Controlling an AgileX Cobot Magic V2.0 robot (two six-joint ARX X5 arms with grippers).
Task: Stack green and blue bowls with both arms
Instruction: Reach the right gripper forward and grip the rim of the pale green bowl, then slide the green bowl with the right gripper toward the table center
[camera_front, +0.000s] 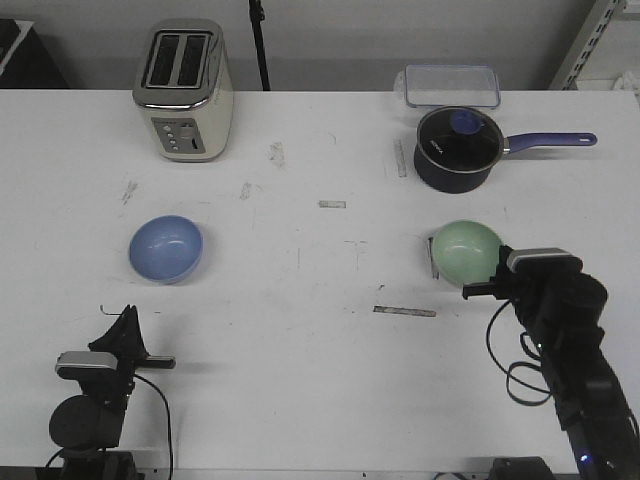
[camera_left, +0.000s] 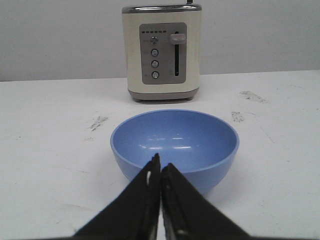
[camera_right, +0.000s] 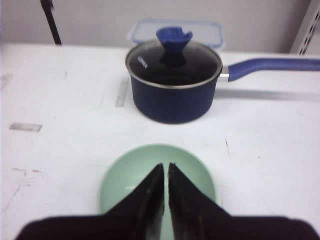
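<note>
- The blue bowl (camera_front: 166, 248) sits upright on the white table (camera_front: 320, 390), left of centre in the front view, with nothing in it.
- The green bowl (camera_front: 466, 250) sits upright right of centre, well apart from the blue one, just below the saucepan (camera_front: 458, 150).
- The left gripper (camera_front: 124, 318) is at the lower left of the front view, below the blue bowl and not touching it; in the left wrist view its fingers (camera_left: 145, 200) are pressed together with only a hairline gap, holding nothing.
- The right gripper (camera_front: 488, 290) is at the lower right, its tip in the air well above the table, in line with the green bowl's right edge; in the right wrist view its fingers (camera_right: 145, 197) are nearly closed, gripping nothing.
- A toaster (camera_front: 184, 90) stands at the upper left, above the blue bowl.
- A clear lidded box (camera_front: 451, 85) lies at the upper right, above the saucepan.
</note>
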